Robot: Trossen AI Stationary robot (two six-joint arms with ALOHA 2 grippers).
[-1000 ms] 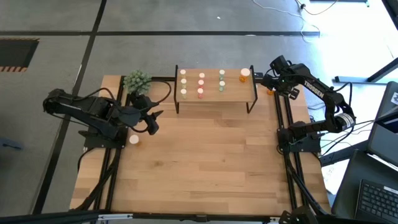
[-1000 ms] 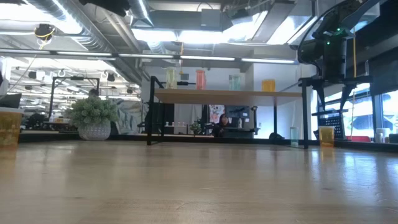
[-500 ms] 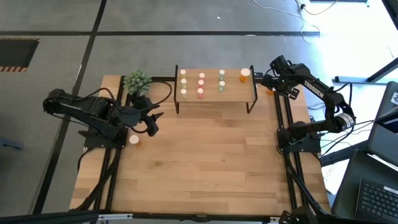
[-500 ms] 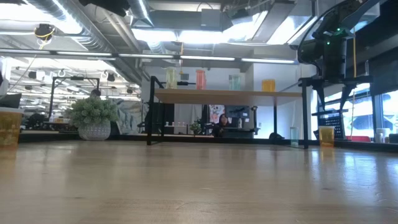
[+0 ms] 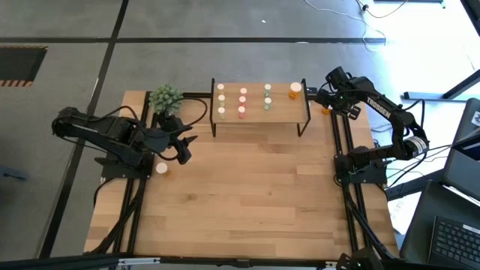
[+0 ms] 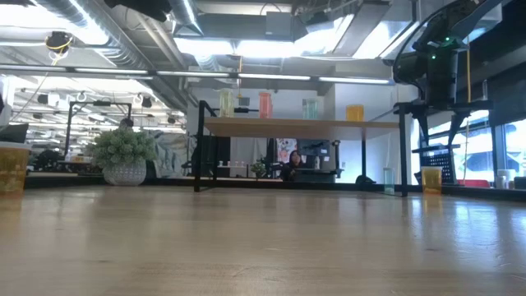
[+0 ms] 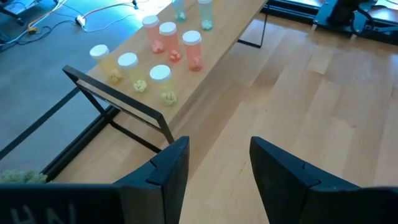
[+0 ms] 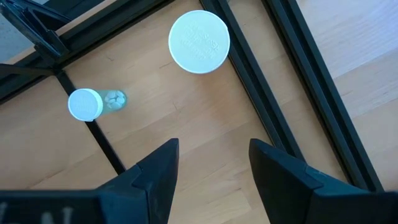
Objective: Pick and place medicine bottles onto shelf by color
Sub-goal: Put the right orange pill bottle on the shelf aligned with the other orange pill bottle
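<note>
Light-wood shelf (image 5: 259, 112) on black metal legs, translucent plastic bottles (image 7: 164, 56)

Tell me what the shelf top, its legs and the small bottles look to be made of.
The shelf top looks like pale matte wood with visible grain. The legs look like thin black metal bar. The small bottles seem tinted see-through plastic, contents showing, with matte white caps; glass can't be ruled out.
</note>
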